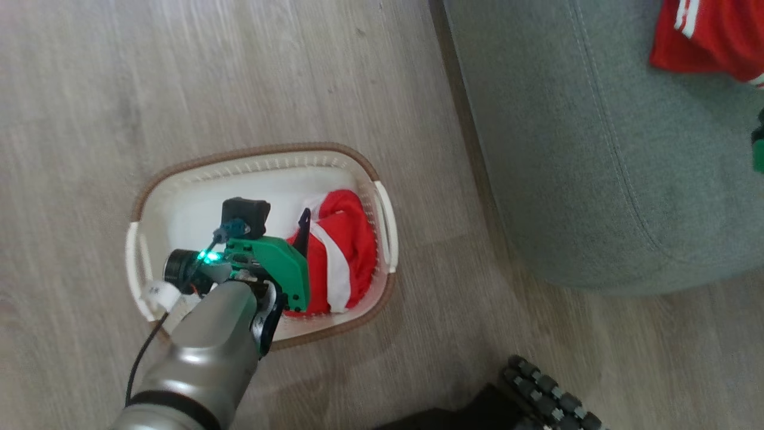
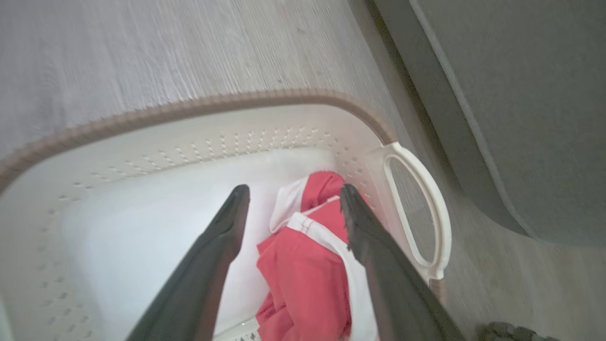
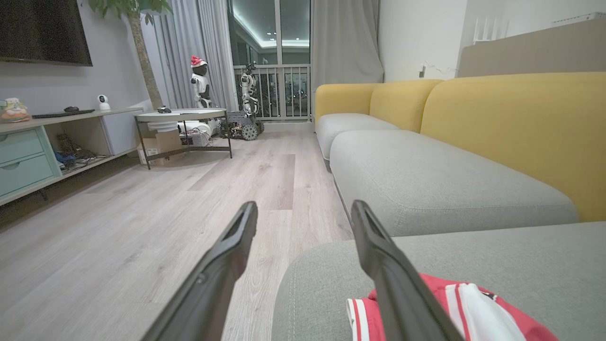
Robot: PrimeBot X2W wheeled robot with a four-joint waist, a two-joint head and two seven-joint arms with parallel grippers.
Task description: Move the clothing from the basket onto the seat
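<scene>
Head view: red clothing (image 1: 355, 245) bunched at the right end of the basket (image 1: 239, 156), another red piece (image 1: 710, 36) on the seat (image 1: 567, 149) corner. Left wrist: left gripper (image 2: 289, 194) spread wide and empty just above it (soft, light, floppy I'd guess, so pinch a raised fold). Right wrist: right gripper (image 3: 303, 208) wide, empty, over the seat edge; smooth wood floor (image 3: 142, 227)

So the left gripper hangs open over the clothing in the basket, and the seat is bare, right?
Not bare: the head view shows a red garment lying on the seat. The left gripper does hang open over the clothing in the basket.
</scene>
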